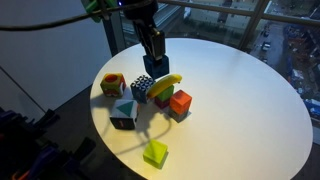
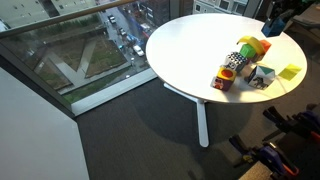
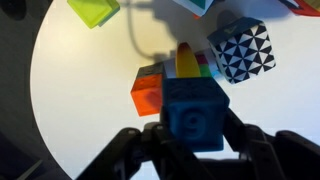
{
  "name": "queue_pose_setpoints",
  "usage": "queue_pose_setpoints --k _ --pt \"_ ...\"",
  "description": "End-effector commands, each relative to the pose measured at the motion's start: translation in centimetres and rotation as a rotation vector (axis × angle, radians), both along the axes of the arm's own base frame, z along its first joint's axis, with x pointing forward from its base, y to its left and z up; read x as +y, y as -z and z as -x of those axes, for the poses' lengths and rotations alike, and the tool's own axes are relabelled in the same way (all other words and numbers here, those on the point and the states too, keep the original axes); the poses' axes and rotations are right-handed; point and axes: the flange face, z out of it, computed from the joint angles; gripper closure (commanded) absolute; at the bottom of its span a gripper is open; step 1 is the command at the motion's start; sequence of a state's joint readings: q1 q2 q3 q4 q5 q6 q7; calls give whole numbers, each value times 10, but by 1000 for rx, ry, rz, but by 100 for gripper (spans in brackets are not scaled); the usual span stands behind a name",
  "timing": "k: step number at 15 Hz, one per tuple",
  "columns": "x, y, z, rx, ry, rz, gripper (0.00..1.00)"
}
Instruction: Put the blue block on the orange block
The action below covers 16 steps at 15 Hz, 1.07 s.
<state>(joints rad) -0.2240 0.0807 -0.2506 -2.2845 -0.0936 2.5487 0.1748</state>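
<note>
The hand (image 3: 197, 130) is clenched on the blue block (image 3: 195, 105), holding it between its fingers above the white worktop (image 1: 240, 100). In the wrist view the orange block (image 3: 147, 95) lies at about ten o'clock from the held cube, just beside it and partly hidden by its edge. The stack probably needs a short shift that way before lowering. Both are cubes, so there is no long axis to match. The checkered cube (image 3: 243, 50) sits at one o'clock. No container is in view.

smooth matt table (image 1: 240, 100), matt blue block (image 3: 195, 112), matt orange block (image 3: 146, 96)
</note>
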Motion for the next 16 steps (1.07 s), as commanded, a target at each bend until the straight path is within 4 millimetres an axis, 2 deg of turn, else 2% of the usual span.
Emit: queue_pose_setpoints --k 1,8,16 --pt "-12 -4 -8 -4 -42 -34 71" --pt "-34 8 -15 7 -87 -94 71" --pt "-61 28 -22 69 -42 -98 71"
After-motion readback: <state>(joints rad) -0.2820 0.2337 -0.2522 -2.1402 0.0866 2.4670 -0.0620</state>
